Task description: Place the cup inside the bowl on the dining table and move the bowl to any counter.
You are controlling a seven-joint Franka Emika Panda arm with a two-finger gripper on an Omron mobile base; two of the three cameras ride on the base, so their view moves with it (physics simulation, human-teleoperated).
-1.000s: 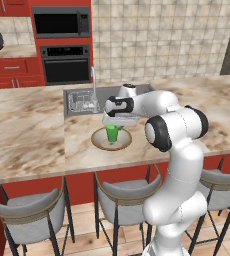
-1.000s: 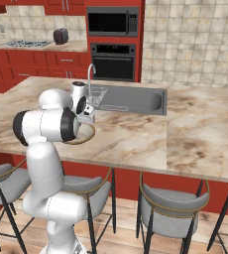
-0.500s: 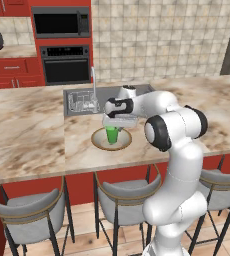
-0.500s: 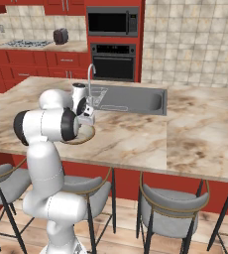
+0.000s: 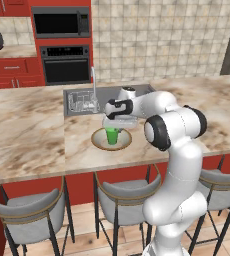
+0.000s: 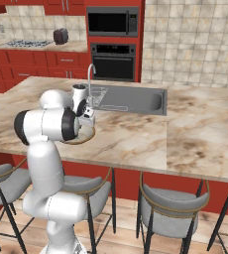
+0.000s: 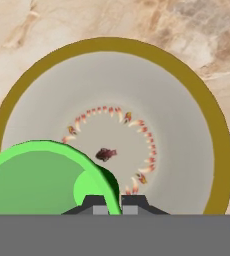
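Note:
On the dining table lies the wide beige-grey bowl with its brown-gold rim, just in front of the sink. The bright green cup is held upright over it, off-centre. My gripper hangs straight above the cup, shut on the cup's rim. In the hand view the cup appears at the lower left of the bowl, and the cup's wall is pinched between my fingertips, my gripper being shut on it. From the right base view my arm hides the cup; a slice of the bowl shows beside my gripper.
The steel sink and faucet lie just behind the bowl. Grey stools line the table's near side. A counter over red drawers runs along the back wall, left of the oven.

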